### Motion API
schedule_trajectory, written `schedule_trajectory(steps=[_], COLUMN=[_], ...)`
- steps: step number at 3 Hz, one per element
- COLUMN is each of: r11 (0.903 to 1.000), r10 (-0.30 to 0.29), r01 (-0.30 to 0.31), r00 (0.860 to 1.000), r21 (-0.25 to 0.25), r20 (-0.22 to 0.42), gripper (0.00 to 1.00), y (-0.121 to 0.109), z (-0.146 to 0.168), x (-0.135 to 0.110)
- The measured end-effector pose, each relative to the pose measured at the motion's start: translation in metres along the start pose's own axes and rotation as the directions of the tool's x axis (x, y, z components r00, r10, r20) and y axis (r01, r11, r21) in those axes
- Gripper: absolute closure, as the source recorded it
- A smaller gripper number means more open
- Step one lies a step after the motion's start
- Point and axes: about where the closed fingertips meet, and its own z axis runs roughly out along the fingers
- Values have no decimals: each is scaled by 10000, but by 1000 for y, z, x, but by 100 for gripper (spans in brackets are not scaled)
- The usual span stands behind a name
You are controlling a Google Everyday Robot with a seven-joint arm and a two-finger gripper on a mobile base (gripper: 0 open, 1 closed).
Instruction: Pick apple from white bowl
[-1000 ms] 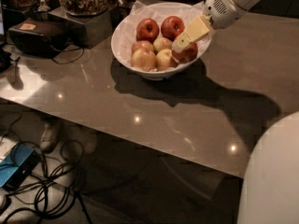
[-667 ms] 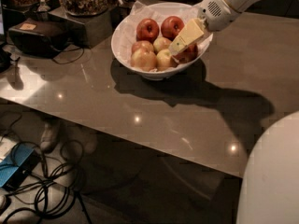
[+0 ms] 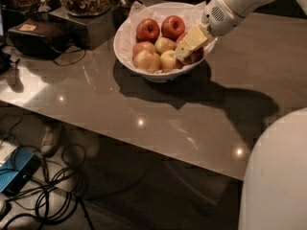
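Apple (image 3: 196, 56): deep red, lying at the right-hand side of the white bowl (image 3: 125, 51), against the inner wall and largely covered from this view by the gripper (image 3: 185, 50). It sits directly below and just to the right of the gripper's tip, apparently touching or nearly so. The apple is round, so no long axis constrains the approach. Whether the gripper is spread, pressed together or already pinching the fruit cannot be told here. The arm (image 3: 240, 1) reaches into the bowl from beyond its right rim, sloping down and to the left. Pale yellow apples (image 3: 147, 60) fill the near side of the bowl, just left of the gripper. Two further red apples (image 3: 147, 29) lie at its far side. Crinkled paper lining (image 3: 136, 9) rises above the far rim. The bowl rests on the tabletop (image 3: 144, 109). Left of the bowl stands a black box (image 3: 36, 36). Judged step: closing on and lifting the red apple clear of its neighbours.
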Motion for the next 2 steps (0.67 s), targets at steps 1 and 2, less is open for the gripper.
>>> schedule_trajectory(steps=[1, 2], r11=[10000, 10000], r10=[-16, -16], r01=[16, 16], r00=[10000, 10000], r21=[-7, -8], r20=[-41, -41], gripper=[32, 51], y=[-4, -4], z=[4, 4], x=[2, 2])
